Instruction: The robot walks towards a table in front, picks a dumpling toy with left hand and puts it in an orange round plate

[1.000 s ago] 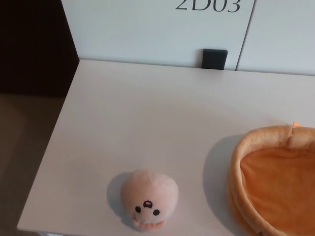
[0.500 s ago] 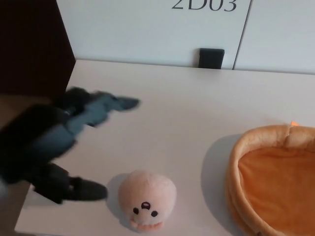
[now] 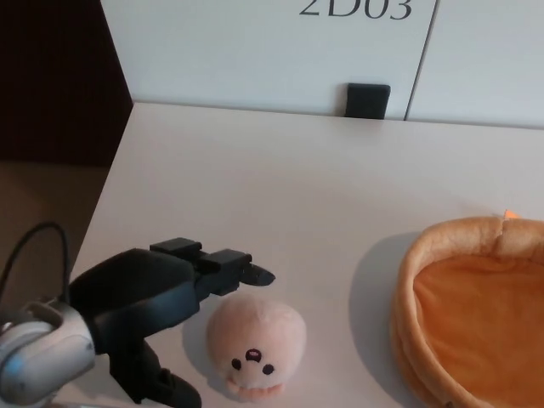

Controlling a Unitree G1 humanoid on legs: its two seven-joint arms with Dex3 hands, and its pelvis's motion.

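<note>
Head view: left hand [image 3: 161, 310] open, holding nothing, fingers [image 3: 242, 270] over dumpling toy [image 3: 254, 342] at surface [image 3: 280, 195] near edge. Toy looks soft, light, squashy (plush); grip round body. Orange plate [image 3: 476, 314] near right corner.

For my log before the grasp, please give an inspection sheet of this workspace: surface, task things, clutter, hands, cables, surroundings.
Surface: white table, bare apart from the two items.
Task things: pink dumpling toy near the front edge, face toward the camera; orange round plate on the right, empty, cut by the frame.
Clutter: nothing seen.
Hands: left hand open, beside and over the toy's left side, no grip visible; right hand not in view.
Cables: black cable looping above the left wrist.
Surroundings: white wall panel marked 2D03, small black box.
</note>
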